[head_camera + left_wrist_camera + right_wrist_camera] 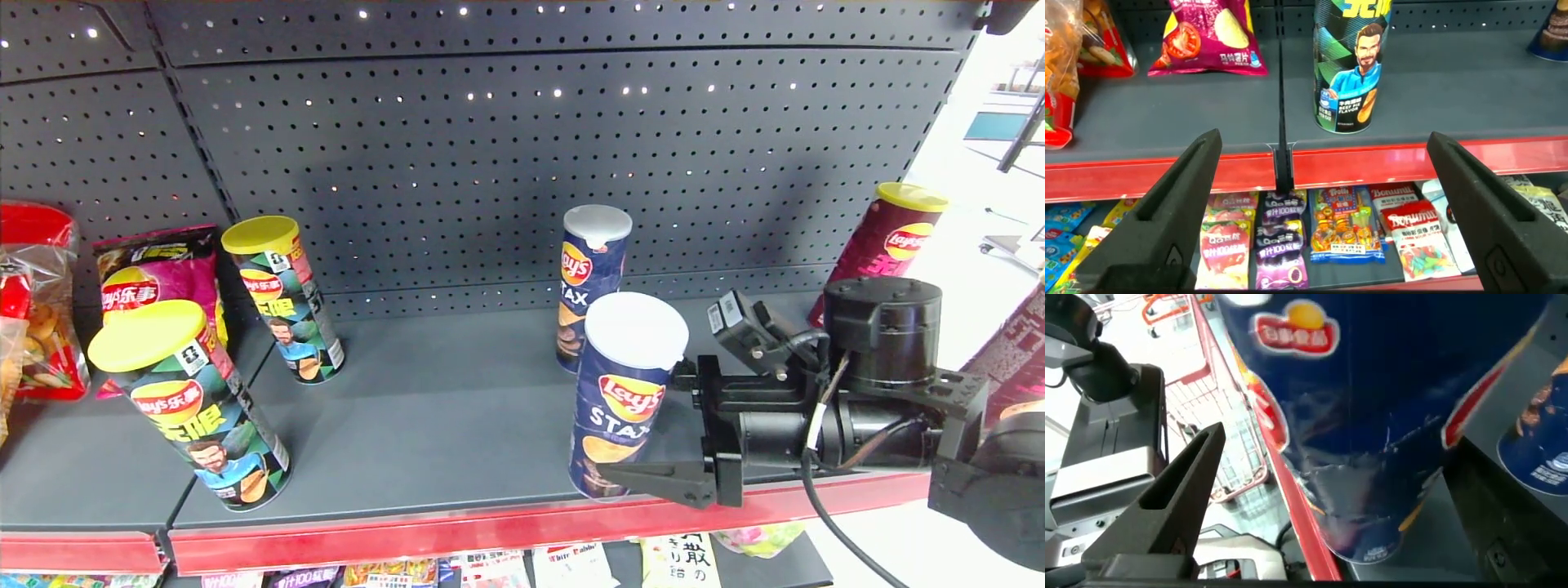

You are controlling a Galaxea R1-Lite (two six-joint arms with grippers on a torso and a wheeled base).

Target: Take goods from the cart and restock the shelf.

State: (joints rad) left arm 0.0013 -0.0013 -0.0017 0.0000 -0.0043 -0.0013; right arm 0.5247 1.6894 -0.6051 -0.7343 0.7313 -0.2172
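A blue chip can with a white lid (629, 392) stands upright near the red front edge of the shelf (457, 531). My right gripper (653, 437) is open around it from the right. One finger (653, 482) lies along the can's lower front and the other is hidden behind the can. In the right wrist view the blue can (1372, 441) sits between the spread fingers of the right gripper (1335, 449), with a gap on one side. My left gripper (1323, 143) is open and holds nothing, hanging in front of the shelf's red lip (1372, 163).
A second blue can (592, 278) stands behind the first. Two green cans with yellow lids (269, 298) (188, 404) and snack bags (159, 278) occupy the shelf's left. A maroon can (890, 245) leans at the right end. The red cart (1225, 400) is below; candy bags (1339, 229) fill the lower shelf.
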